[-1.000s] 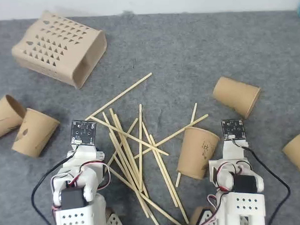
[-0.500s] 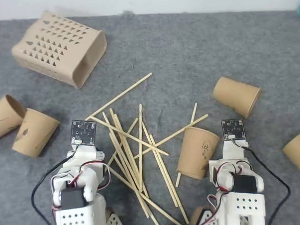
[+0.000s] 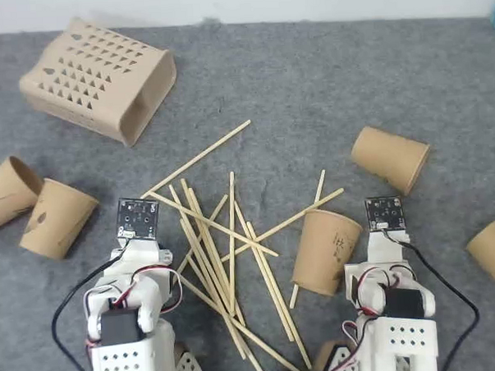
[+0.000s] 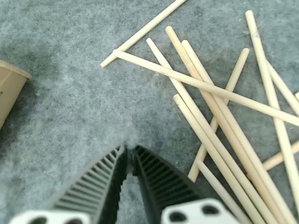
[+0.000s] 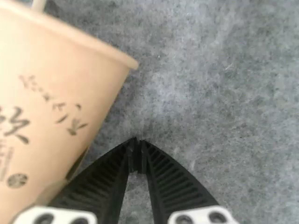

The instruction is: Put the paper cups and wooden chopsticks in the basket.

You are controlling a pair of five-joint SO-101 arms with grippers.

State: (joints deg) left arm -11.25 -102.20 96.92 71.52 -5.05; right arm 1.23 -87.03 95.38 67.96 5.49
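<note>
The grey worktop (image 3: 309,84) runs back to a pale wall. Its far middle and far right are bare felt, the widest room for moving. The left arm (image 3: 126,322) and right arm (image 3: 393,311) stand side by side at the near edge, and the narrower lane between them is taken up by sticks.

The basket (image 3: 99,77) lies tipped on its side near the far left corner, close to the far edge. Its mouth is turned toward the near right, and I cannot see into it.

Two cups lie touching at the left side, well apart from the basket. The outer cup (image 3: 8,194) is cut by the view's edge, and the inner cup (image 3: 58,217) is near the left arm. The middle cup (image 3: 326,252) lies on its side just beside the right arm, mouth toward the far side, resting over one stick. The far cup (image 3: 390,157) lies on its side beyond the right arm, and the edge cup (image 3: 493,257) sits at the right edge.

The left claw (image 4: 130,151) hangs low over bare felt, fingers together and holding nothing, with sticks just beside it. The right claw (image 5: 137,144) is likewise closed on nothing, close by the middle cup's wall.

The chopsticks (image 3: 222,252) lie crossed in a loose heap between the arms, with one stray lying out toward the far side.
</note>
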